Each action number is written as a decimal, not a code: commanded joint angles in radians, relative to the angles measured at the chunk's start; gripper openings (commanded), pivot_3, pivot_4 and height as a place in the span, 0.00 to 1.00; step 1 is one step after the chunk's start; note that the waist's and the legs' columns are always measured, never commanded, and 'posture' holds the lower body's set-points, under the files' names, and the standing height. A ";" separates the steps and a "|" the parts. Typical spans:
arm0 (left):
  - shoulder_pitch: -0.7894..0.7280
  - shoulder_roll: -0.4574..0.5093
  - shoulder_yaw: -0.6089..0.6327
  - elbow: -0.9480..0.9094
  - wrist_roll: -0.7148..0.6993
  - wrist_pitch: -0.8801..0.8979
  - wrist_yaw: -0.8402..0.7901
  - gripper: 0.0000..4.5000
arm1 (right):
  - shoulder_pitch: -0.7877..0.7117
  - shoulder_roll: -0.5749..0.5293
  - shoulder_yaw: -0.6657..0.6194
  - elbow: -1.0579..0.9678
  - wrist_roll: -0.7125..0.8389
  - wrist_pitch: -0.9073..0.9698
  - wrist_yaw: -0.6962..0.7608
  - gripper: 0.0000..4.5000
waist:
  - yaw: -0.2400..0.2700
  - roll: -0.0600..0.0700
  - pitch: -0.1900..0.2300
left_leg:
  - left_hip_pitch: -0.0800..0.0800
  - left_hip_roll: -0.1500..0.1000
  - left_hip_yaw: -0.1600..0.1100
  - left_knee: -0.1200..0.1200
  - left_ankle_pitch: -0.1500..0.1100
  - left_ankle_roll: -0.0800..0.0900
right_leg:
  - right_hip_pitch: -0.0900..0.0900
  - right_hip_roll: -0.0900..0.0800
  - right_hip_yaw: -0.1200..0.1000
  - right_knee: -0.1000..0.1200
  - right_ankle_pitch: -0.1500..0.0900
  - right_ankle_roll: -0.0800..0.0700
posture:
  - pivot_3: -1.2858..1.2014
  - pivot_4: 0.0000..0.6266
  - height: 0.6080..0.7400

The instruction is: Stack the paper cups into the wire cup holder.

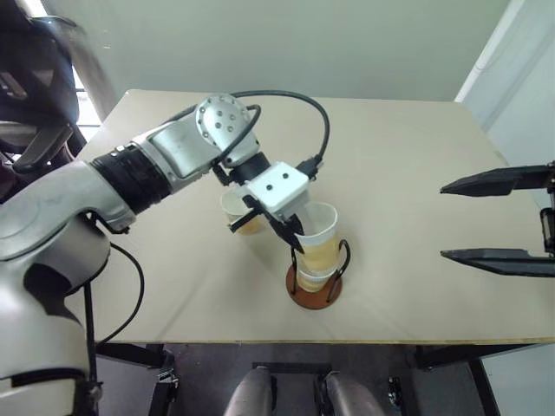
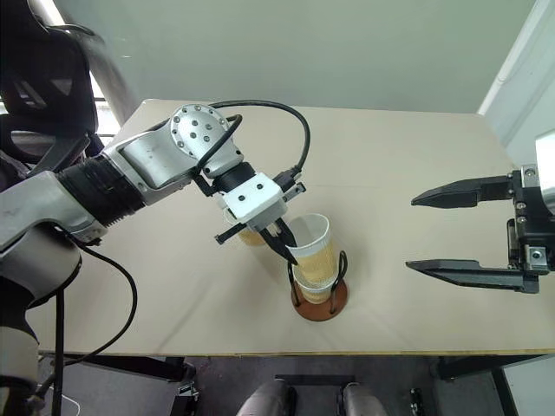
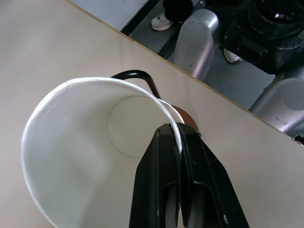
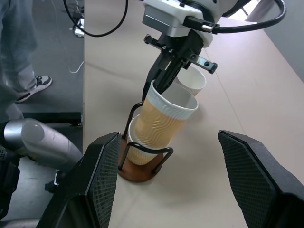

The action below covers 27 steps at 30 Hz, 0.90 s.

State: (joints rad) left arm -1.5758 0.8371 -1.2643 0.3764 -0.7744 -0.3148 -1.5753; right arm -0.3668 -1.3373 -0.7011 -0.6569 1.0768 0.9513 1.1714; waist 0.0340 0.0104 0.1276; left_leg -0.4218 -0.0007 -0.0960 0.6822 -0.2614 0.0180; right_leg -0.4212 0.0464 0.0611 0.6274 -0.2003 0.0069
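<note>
The left tool point(image 2: 279, 237) has its two black fingers point(image 3: 164, 175) pressed together on the rim of one paper cup point(image 2: 312, 245), one finger inside the white wall and one outside; that held cup hangs tilted directly below the tool, its lower part inside the black loops of the wire cup holder point(image 2: 319, 299); it sits slanted in the mouth of a second cup point(image 4: 138, 148) already standing on the holder's reddish-brown disc; the holder rests on the tan bench point(image 1: 408, 165) just beneath the left tool, near the bench's front edge; the third cup point(image 1: 236, 208) stands upright on the bench just behind the left tool, partly hidden by its white housing; the right tool point(image 1: 494, 218) hangs in the air with its fingers spread wide apart and nothing between them; the holder and cups lie well apart from it, off toward the left tool; in the right wrist view a person's leg and shoe point(image 4: 31, 88) stand on the floor beyond the bench edge.
</note>
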 commanded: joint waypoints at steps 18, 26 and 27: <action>-0.030 -0.045 0.069 0.115 0.018 -0.024 -0.039 1.00 | 0.024 -0.024 -0.046 0.004 -0.009 -0.023 -0.017 0.75 | 0.000 0.000 0.000 | 0.000 -0.001 0.001 0.001 -0.001 0.002 | 0.000 -0.001 0.001 0.000 -0.001 0.002 | 0.52 0.24 1.00; 0.013 -0.146 0.350 0.625 0.367 -0.006 0.042 1.00 | 0.029 -0.017 0.016 0.051 -0.077 -0.110 0.014 0.75 | -0.002 0.003 0.000 | 0.001 -0.001 0.002 0.002 -0.002 0.004 | 0.000 -0.001 0.003 0.001 0.000 0.003 | 0.52 0.24 1.00; 0.031 -0.126 0.370 0.682 0.427 -0.016 0.060 1.00 | 0.029 -0.015 0.025 0.054 -0.083 -0.121 0.017 0.75 | -0.006 0.003 -0.001 | 0.001 -0.001 0.002 0.002 -0.002 0.004 | 0.000 -0.001 0.003 0.001 0.000 0.003 | 0.52 0.24 1.00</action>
State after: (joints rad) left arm -1.5572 0.6886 -0.9428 0.9789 -0.4352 -0.3112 -1.5384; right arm -0.3332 -1.3470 -0.6721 -0.6229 1.0126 0.8598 1.1813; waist 0.0278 0.0134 0.1271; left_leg -0.4204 -0.0019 -0.0933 0.6837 -0.2636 0.0216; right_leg -0.4216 0.0456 0.0642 0.6285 -0.2006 0.0100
